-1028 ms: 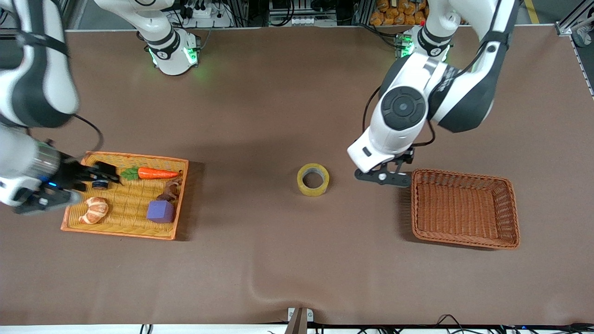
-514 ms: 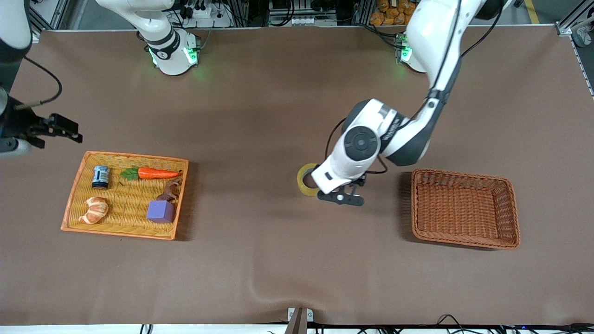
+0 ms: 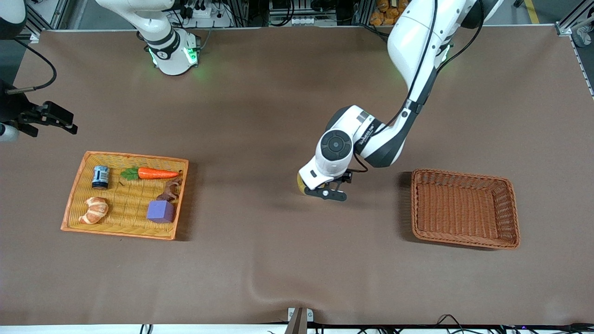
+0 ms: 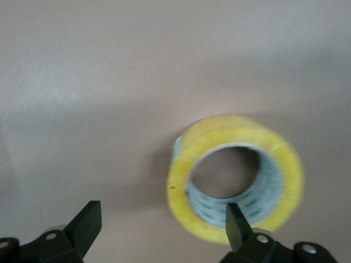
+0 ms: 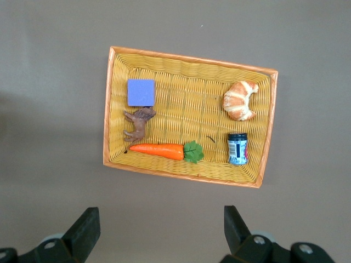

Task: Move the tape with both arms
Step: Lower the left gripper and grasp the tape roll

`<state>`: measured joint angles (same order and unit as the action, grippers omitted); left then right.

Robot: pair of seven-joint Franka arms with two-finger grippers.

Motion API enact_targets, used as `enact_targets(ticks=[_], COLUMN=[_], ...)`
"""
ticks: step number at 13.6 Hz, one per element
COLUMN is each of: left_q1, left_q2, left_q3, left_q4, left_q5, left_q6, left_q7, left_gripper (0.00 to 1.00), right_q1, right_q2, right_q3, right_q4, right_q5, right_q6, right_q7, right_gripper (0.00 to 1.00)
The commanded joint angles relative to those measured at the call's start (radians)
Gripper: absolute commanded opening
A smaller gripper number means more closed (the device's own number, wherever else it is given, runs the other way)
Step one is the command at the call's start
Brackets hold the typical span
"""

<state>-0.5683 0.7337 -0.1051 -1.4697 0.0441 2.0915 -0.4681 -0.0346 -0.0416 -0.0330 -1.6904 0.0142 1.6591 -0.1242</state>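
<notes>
Left claw [image 4: 162, 227] now over tape [image 4: 236, 178]

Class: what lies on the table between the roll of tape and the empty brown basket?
Nothing: in the front view the brown table is bare between the tape and the brown basket; only the left gripper hangs above, beside the tape.

Robotics lab. Two white arms [image 3: 408, 51] bolted at the counter [image 3: 278, 260] edge, bases lit green; brown mat over the counter; aluminium framing, power strips and loose cables along the edge by the bases. Toy props in a yellow wicker tray [image 3: 178, 204], plus an empty-looking brown basket [image 3: 464, 243].
</notes>
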Motion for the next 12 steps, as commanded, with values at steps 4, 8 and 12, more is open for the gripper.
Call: enact_targets(ticks=[4,8,12], left_q1=[-0.025,-0.019,-0.015], left_q2=[-0.024,-0.007,0.013], left_q3=[-0.005,-0.005,-0.004], left_q4=[-0.09,-0.086,-0.092], left_q5=[0.03,0.014,0.025], left_q6=[0.047,0.131,0.131], left_q7=[-0.058,-0.096,-0.101], left_gripper=[1.0,0.93,0.37], right_q1=[0.001,-0.042,-0.067], right_q2=[0.011,0.011,0.011], right_q3=[0.005,-0.002,-0.002], right_q4=[0.037,0.049,0.077], right_q5=[-0.022,-0.022,-0.022], right_q6=[-0.012,-0.031,-0.058], right_q7=[0.025,0.025,0.025], right_gripper=[1.0,1.0,1.0])
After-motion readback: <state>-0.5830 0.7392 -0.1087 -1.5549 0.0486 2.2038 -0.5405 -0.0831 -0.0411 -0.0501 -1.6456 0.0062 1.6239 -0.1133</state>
